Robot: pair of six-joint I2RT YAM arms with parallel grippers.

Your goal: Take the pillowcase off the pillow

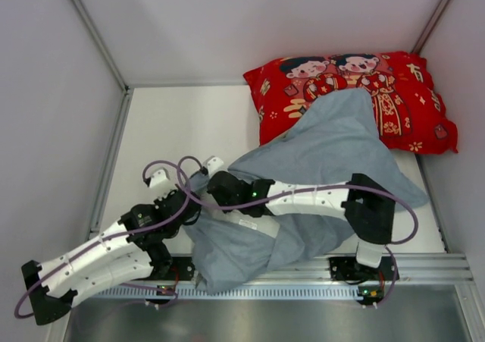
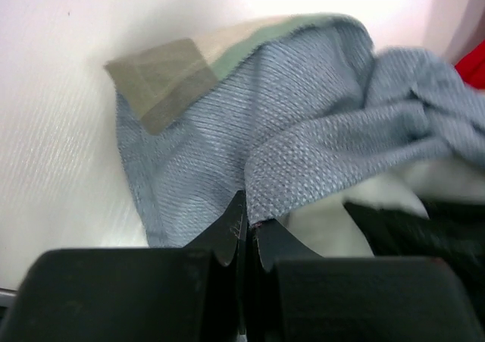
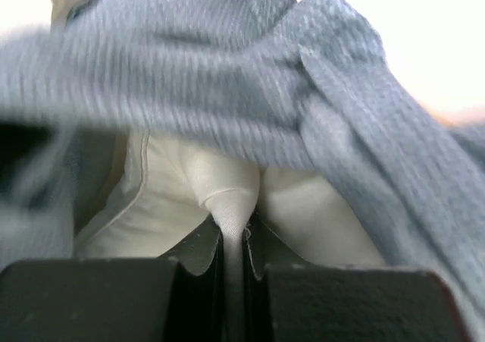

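Left pincer (image 2: 244, 234): jaws closed to a slit, with a fold of the pillowcase (image 1: 333, 141) nipped between the tips. Right pincer (image 3: 233, 234): jaws likewise shut, clamped on a small peak of white fabric from the pillow (image 3: 227, 183).

Pillowcase, top view: one long crumpled mass, blue-grey reverse uppermost. Long axis runs diagonally, from the near edge of the tabletop (image 1: 189, 130) between the two arm bases up toward the far right. Far end tapers to a rounded point and lies over the near edge of the red cartoon-print pillow (image 1: 409, 92), which sits in the far right corner. Near end is bunched and hangs at the tabletop's front rail.

Left wrist view: one corner of the case is turned over, showing a cream and sage-green patch against the blue-grey weave. That corner points away from the camera, to the left.

Contents: the case holds the white pillow. Both wrist views show white fabric exposed under the blue-grey cloth. Right wrist view shows a seamed edge of the pillow just below the draped cloth. From above the pillow is mostly covered, so its own orientation cannot be read.

Right arm (image 1: 318, 198) lies across the middle of the cloth, reaching left. Both pincers meet at the left side of the mass.
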